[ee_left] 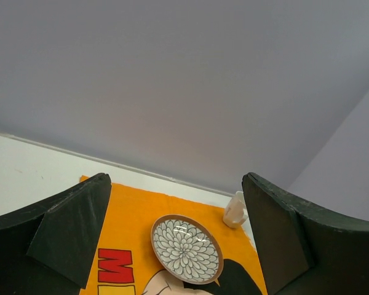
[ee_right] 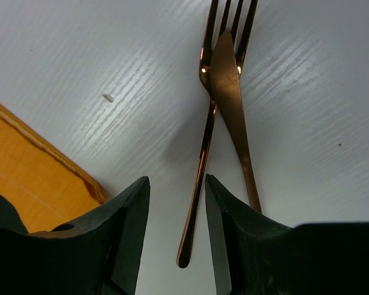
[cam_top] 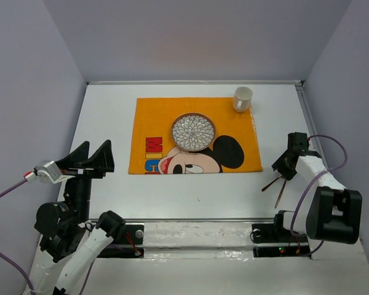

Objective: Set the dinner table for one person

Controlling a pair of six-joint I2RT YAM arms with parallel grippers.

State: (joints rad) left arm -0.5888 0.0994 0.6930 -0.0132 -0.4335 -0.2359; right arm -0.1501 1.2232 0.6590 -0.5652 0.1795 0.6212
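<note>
My right pincer [ee_right: 177, 182] stood partly spread, straddling the handle of the copper fork [ee_right: 200, 172] without visibly pinching it. The knife [ee_right: 230, 92] lay across the tines toward 12 o'clock. Both rested on the white tabletop [ee_right: 80, 49], at 4 o'clock off the orange mat [cam_top: 154, 123]. The mat carried a plate [cam_top: 193, 131] and, at its 1 o'clock corner, a mug [cam_top: 242, 98]. My left pincer [cam_top: 95, 150] hung spread wide at 9 o'clock, empty.

Bright, even light from overhead leaves the dinner table [cam_top: 111, 110] around the orange mat [cam_top: 154, 123] nearly shadowless. Right of the mat, the copper fork [ee_right: 198, 184] and knife [ee_right: 227, 92] glint sharply beside a faint shadow. On my right gripper [ee_right: 177, 190], the fingers [ee_right: 117, 239] look dark and slightly soft.
</note>
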